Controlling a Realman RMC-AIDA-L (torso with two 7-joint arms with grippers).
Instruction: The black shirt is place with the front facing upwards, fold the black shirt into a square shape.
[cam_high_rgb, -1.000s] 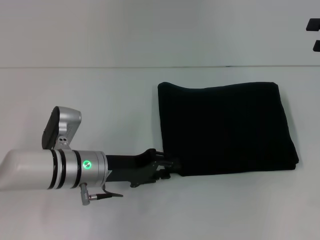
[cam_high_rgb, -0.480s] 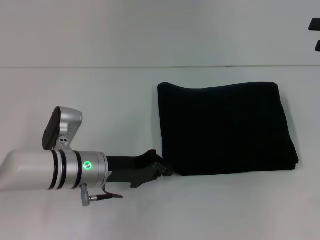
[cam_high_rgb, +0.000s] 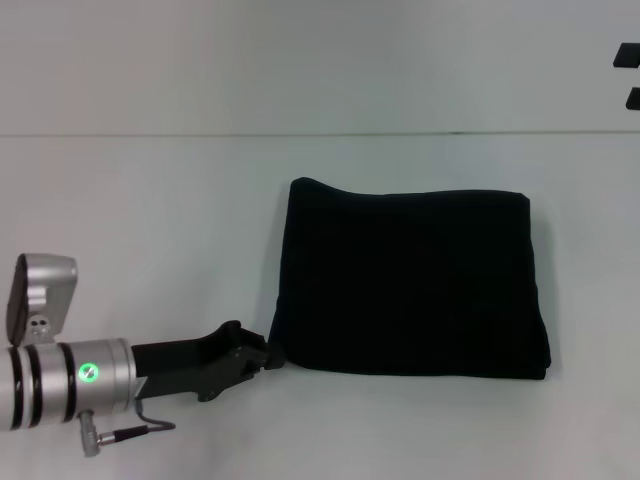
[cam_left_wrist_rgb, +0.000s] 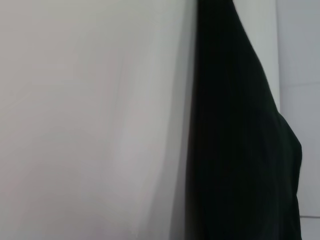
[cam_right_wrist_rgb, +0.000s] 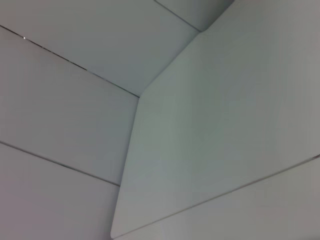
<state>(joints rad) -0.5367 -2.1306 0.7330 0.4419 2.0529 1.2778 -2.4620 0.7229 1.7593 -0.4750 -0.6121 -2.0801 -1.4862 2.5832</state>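
Observation:
The black shirt (cam_high_rgb: 410, 280) lies folded into a rough rectangle on the white table (cam_high_rgb: 150, 210), right of centre in the head view, with no print showing. My left gripper (cam_high_rgb: 268, 355) reaches in low from the left and is shut on the shirt's near left corner. The left wrist view shows the shirt (cam_left_wrist_rgb: 235, 150) as a dark band along the table. Only two small dark pieces at the far right edge of the head view show of my right gripper (cam_high_rgb: 630, 77), well away from the shirt.
The table's far edge (cam_high_rgb: 200, 134) runs across the head view, with a pale wall behind it. The right wrist view shows only pale table and wall panels (cam_right_wrist_rgb: 200, 125).
My left arm has drawn back to the left and toward me, and the folded shirt has slid left and nearer with it.

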